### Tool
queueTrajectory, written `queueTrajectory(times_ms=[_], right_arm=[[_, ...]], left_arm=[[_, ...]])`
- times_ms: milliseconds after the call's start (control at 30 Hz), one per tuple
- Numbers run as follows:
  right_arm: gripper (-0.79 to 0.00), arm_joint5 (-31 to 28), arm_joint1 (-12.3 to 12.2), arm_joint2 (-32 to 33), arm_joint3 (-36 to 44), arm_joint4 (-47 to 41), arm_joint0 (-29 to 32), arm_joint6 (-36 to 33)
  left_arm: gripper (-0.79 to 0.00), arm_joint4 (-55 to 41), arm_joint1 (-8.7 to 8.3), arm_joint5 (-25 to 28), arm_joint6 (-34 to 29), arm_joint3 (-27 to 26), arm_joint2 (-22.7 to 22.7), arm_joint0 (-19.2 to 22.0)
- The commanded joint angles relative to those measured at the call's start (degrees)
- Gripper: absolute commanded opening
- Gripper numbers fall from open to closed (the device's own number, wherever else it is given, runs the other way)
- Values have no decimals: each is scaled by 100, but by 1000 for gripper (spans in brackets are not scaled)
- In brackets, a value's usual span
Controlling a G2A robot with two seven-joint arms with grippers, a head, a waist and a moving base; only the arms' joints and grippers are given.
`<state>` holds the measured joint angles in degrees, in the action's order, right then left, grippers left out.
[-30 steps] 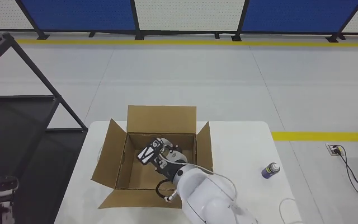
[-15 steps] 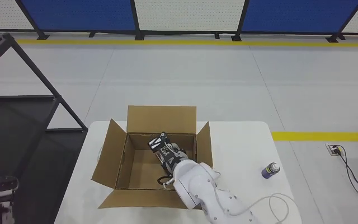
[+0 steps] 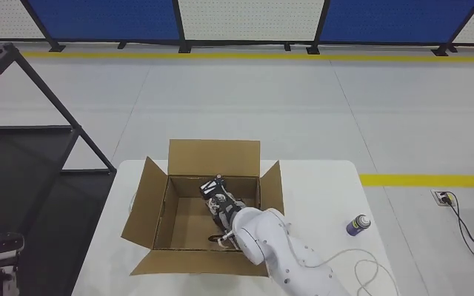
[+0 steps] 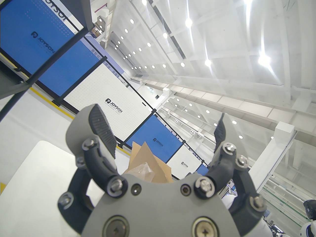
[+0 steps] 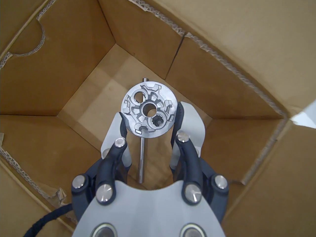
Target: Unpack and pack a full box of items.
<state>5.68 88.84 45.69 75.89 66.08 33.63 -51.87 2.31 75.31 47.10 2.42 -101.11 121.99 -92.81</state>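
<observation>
Here your right gripper [image 5: 150, 120] clamps the metal disc [image 5: 147, 102] edgewise; left gripper [image 4: 160, 117] gapes wide. The smooth rim could slip free.

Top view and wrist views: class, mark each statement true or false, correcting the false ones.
1. The right pincer is inside the cardboard box. True.
2. A round metal disc sits between the right pincer's fingers. True.
3. The left pincer grips the metal rod. False: it is open and empty; the rod lies on the box floor.
4. The spray can stands inside the box. False: it stands on the table, outside it.
5. The box's flaps are folded shut. False: they stand open.
</observation>
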Motion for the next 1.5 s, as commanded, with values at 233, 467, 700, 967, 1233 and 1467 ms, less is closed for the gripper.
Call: queueTrajectory(times_ms=[233, 467, 700, 967, 1233, 1467], right_arm=[[-785, 139, 313, -294, -1397, -404, -523, 557], [-785, 281, 508, -491, -1927, -339, -729, 760], [-523, 262, 649, -575, -2298, -300, -880, 701], [-409, 172, 756, -555, -2554, -300, -973, 693], [-249, 142, 776, -452, -2510, -181, -913, 638], [0, 267, 720, -294, -2082, 125, -759, 558]], left_arm=[[0, 0, 0, 0, 0, 0, 0, 0], [0, 0, 0, 0, 0, 0, 0, 0], [0, 0, 0, 0, 0, 0, 0, 0], [0, 0, 0, 0, 0, 0, 0, 0], [0, 0, 0, 0, 0, 0, 0, 0], [0, 0, 0, 0, 0, 0, 0, 0]])
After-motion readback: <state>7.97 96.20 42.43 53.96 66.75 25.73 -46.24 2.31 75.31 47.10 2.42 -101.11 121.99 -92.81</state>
